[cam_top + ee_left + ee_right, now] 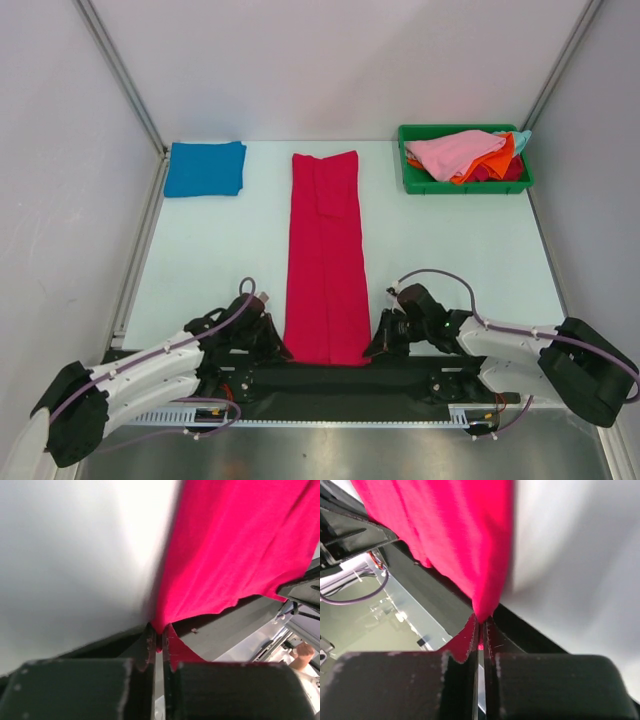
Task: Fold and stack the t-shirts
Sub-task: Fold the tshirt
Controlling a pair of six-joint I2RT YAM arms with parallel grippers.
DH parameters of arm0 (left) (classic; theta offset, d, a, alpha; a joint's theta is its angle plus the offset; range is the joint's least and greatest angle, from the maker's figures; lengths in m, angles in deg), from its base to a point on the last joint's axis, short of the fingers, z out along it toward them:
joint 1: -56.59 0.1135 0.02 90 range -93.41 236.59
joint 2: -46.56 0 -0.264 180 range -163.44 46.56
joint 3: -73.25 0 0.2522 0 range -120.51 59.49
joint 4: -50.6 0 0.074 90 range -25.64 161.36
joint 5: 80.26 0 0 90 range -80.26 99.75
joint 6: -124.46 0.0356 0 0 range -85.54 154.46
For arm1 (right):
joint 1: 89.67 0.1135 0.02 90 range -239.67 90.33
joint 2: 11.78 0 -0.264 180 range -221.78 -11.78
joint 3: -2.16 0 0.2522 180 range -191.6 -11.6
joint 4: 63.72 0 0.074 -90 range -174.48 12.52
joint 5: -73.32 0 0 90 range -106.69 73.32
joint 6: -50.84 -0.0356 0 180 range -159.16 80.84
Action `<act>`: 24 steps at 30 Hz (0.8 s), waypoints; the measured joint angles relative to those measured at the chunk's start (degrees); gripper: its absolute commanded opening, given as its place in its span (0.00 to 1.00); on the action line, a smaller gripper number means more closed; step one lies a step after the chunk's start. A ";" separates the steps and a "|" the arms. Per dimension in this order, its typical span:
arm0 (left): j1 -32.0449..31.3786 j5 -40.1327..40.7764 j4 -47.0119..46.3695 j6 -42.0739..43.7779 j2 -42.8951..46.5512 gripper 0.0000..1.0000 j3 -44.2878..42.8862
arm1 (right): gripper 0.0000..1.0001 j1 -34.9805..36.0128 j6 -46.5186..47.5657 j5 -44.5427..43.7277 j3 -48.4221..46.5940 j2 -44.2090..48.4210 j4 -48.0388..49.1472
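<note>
Folding partly done: crimson t-shirt [325, 260] strip is pinched at near-edge corners by left tool [274, 346] and right tool [377, 346]. Blue t-shirt [205, 168] is folded at far-left corner, other t-shirts [462, 155] left in bin [465, 186].

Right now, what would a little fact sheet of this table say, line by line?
crimson t-shirt: long narrow strip, flat along the middle of the table
left arm: jaws shut on the strip's near left corner
right arm: jaws shut on its near right corner
blue t-shirt: folded, far left corner
green bin: far right, holds a pink shirt and an orange shirt, among others
</note>
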 measured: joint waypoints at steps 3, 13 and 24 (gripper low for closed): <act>-0.07 0.74 3.02 0.66 -0.04 0.00 -3.63 | 0.00 -0.24 0.22 0.07 -3.08 0.11 -2.62; 12.70 2.21 5.49 10.29 -18.53 0.00 -30.56 | 0.00 -18.16 9.01 5.81 -25.38 -12.46 -10.51; 25.20 -1.77 4.81 20.96 -49.27 0.00 -54.36 | 0.00 -26.27 18.82 11.78 -54.12 -40.50 -17.22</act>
